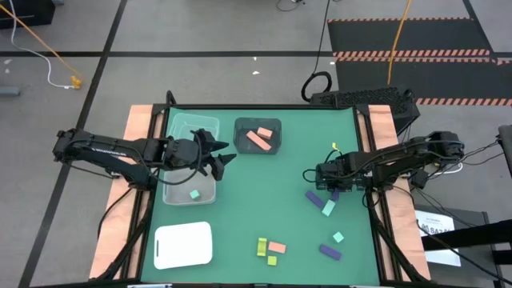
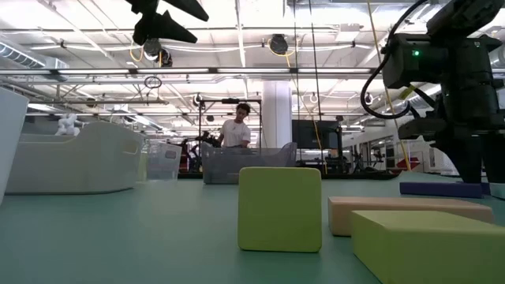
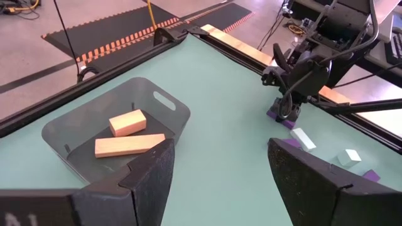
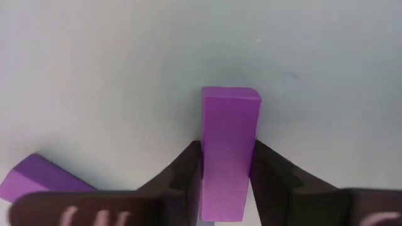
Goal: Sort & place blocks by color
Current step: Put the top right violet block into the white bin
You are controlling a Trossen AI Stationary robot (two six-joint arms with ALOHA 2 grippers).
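My right gripper (image 4: 227, 157) points down at the table's right side (image 1: 334, 184), shut on a purple block (image 4: 230, 135) that lies on the green mat. A second purple block (image 1: 314, 198) and a mint bar (image 1: 328, 208) lie right beside it. A mint cube (image 1: 338, 237), a third purple block (image 1: 330, 251), two yellow-green blocks (image 1: 262, 246) and an orange bar (image 1: 277, 246) lie nearer the front edge. My left gripper (image 1: 218, 158) hangs open above the table, between the clear bin (image 1: 179, 134) and the dark bin (image 1: 258, 146). My right gripper pinches the purple block's two long sides (image 4: 208, 150) between its two fingers (image 4: 186, 172), near one end. The fingers come from above and point down, across the bar. The bar lies flat on the mat; its other end (image 4: 231, 95) sticks out past the fingertips.
The dark bin holds two salmon blocks (image 3: 129, 135). The clear bin holds a mint cube (image 1: 194, 194). A white tray (image 1: 183, 244) lies at the near left. The table's raised wooden rails (image 1: 376, 132) run along both sides.
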